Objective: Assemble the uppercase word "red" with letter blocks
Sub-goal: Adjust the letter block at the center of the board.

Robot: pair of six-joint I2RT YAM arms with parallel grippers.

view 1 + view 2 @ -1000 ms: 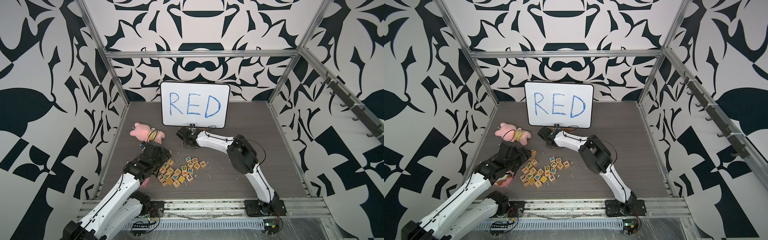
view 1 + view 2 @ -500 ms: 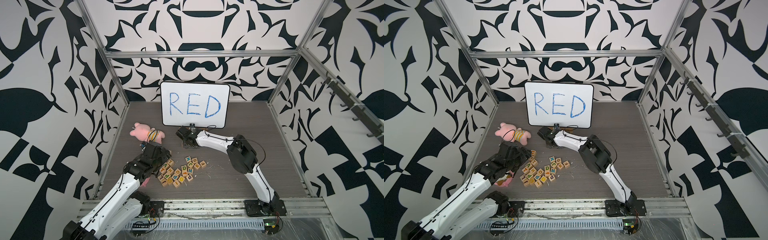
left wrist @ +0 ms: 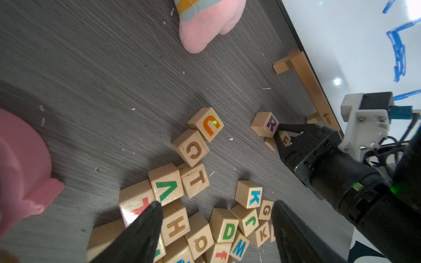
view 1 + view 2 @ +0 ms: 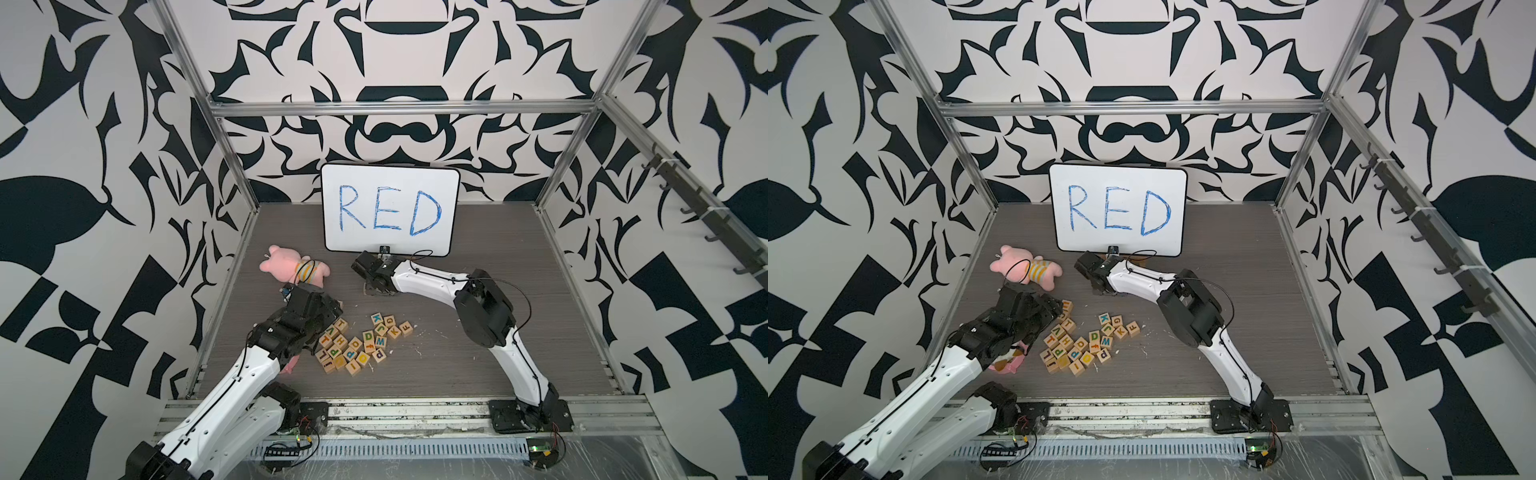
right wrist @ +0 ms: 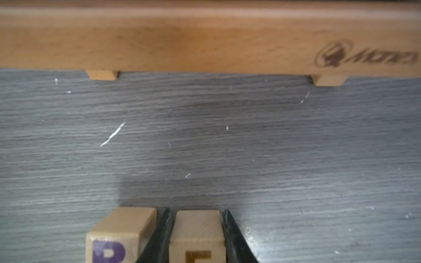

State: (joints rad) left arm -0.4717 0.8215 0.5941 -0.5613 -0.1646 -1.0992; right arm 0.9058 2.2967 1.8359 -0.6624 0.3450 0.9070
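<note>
Right tool (image 5: pixel 197 218) is clamped on the E block (image 5: pixel 197 230), which sits on the surface (image 5: pixel 227 141). The R block (image 5: pixel 118 232) is just beyond one finger, and that finger is wedged in the gap between the two. The letter's half cut off in the wrist view, so E is my best read.

Risk as I see it: when the jaws spread, the wedged finger could shove R out of line or twist it. A grippy pad could also drag E along on the way up.

Left tool (image 3: pixel 216 205) hangs over the pile (image 3: pixel 182 205), jaws apart, holding nothing. The green D block (image 3: pixel 227 230) lies right below it, packed in tight, so grabbing it might knock its neighbours about.

Containers: none in view. Every block but E lies loose on the surface.
</note>
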